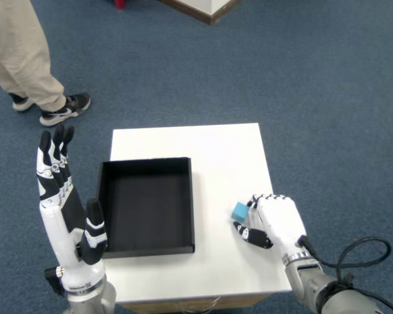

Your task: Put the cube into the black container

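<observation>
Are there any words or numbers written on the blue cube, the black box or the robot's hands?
None can be read.
The cube: plain blue, no letters showing.
The black container: plain black inside and on its walls.
The right hand and the left hand: only black and white parts, no label to read.
The white table: bare, no print.
</observation>
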### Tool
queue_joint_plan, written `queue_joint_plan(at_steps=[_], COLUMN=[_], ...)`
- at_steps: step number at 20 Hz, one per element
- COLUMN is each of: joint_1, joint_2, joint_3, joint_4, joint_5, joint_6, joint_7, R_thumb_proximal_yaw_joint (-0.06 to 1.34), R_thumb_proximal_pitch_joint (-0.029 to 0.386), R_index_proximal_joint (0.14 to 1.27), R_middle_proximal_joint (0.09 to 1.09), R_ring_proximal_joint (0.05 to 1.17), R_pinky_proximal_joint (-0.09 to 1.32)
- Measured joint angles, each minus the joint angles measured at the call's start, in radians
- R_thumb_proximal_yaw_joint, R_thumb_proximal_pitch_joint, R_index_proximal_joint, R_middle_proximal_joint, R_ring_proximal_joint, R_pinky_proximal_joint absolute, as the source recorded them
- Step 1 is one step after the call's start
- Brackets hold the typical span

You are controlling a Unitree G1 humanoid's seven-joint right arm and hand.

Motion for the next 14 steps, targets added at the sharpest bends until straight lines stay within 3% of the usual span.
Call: queue_joint_plan(at_steps=[14], joint_1=[-0.001], joint_2=[0.014], joint_3=[-0.007], joint_4=[0.0], joint_5=[0.014], joint_6=[-0.017], joint_7=[-0.011], R_thumb_proximal_yaw_joint=[0.78], R_thumb_proximal_pitch_joint=[0.102], R_index_proximal_joint=[0.83], R_middle_proximal_joint=[0.69], R_ring_proximal_joint=[0.62], R_pinky_proximal_joint=[0.62])
